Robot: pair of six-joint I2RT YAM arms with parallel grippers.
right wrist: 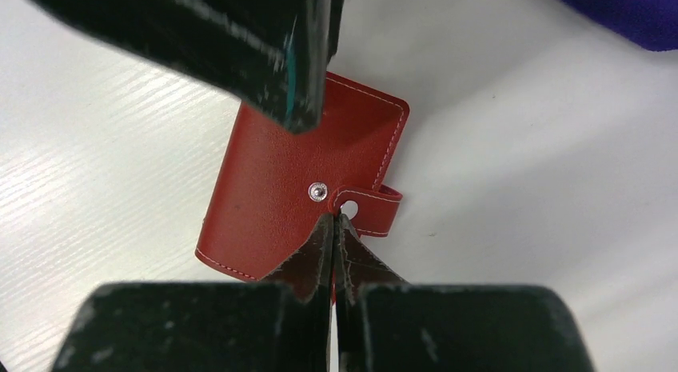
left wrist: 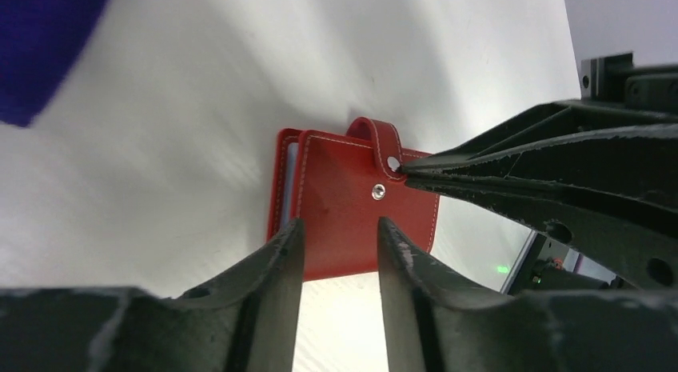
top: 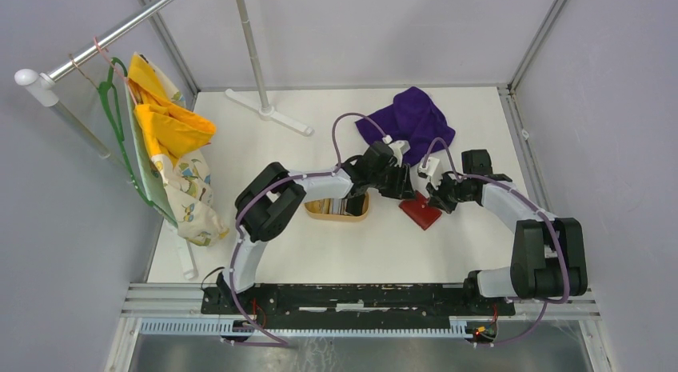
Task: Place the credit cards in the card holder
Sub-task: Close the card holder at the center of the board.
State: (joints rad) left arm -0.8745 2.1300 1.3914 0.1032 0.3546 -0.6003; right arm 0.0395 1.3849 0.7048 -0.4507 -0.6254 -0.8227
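Opening the card holder, with no card in hand yet.
On the left, the cards (top: 345, 205) lie in the wooden tray (top: 320, 214), so the job looks barely begun. The left gripper (left wrist: 340, 228) hangs at the far left edge of the red card holder (left wrist: 352, 204), its fingers apart with nothing between them. The holder lies flat and folded on the white table (top: 264, 244), between the two grippers, with its snap tab (left wrist: 376, 136) off the stud. The right gripper (right wrist: 336, 220) is closed, its tips touching the tab's end; whether it pinches the tab I cannot tell. Next, I judge, the cover must be swung open and kept open, probably one gripper pinning the holder while the other lifts, before a card is fetched from the tray. No brand, label or writing can be read.
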